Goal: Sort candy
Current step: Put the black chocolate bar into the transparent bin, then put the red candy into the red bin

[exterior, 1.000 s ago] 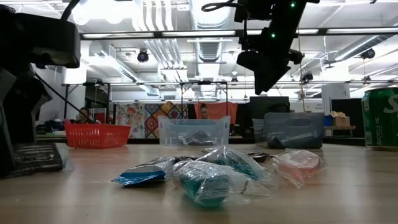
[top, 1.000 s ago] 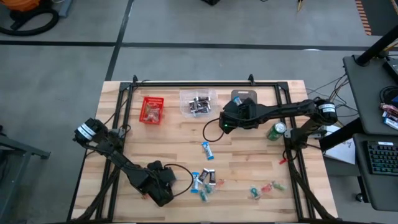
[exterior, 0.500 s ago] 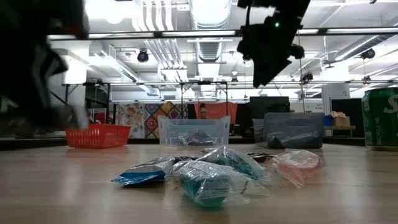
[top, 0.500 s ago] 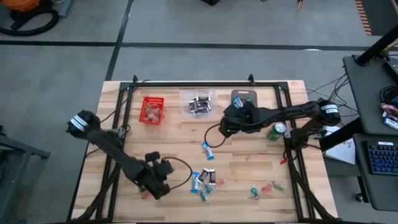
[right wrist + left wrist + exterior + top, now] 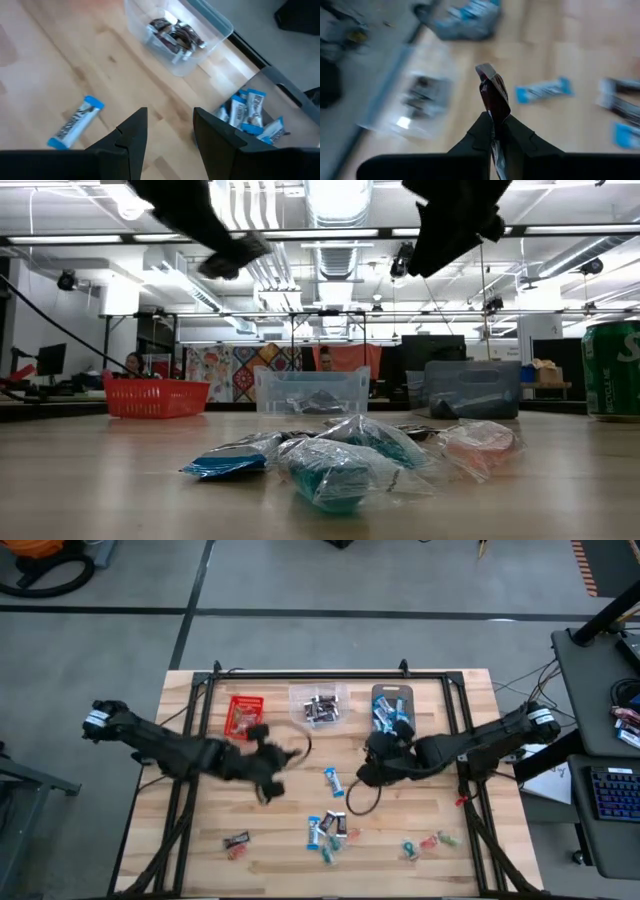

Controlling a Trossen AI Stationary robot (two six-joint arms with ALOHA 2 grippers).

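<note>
A: Left gripper (image 5: 265,762) up over the table (image 5: 200,830), between the red bin (image 5: 245,716) and the loose candy, pinched tight on a dark red wrapper (image 5: 492,92). Motion blur smears it from above.

B: And the right gripper (image 5: 372,772)?

A: Fingers (image 5: 132,135) parted, nothing between them, just beside the grey bin (image 5: 392,698) of blue sweets (image 5: 248,116).

B: Clear bin (image 5: 318,706)?

A: Dark bars inside. One blue bar (image 5: 333,781) lies mid-table, a mixed heap (image 5: 328,832) sits nearer the front, tiny red and green ones (image 5: 425,844) off right, two lone pieces (image 5: 236,845) front left.

B: Low down?

A: The front heap (image 5: 340,455) reads, with the bins and a green can behind; both arms are cut off at the top edge.
</note>
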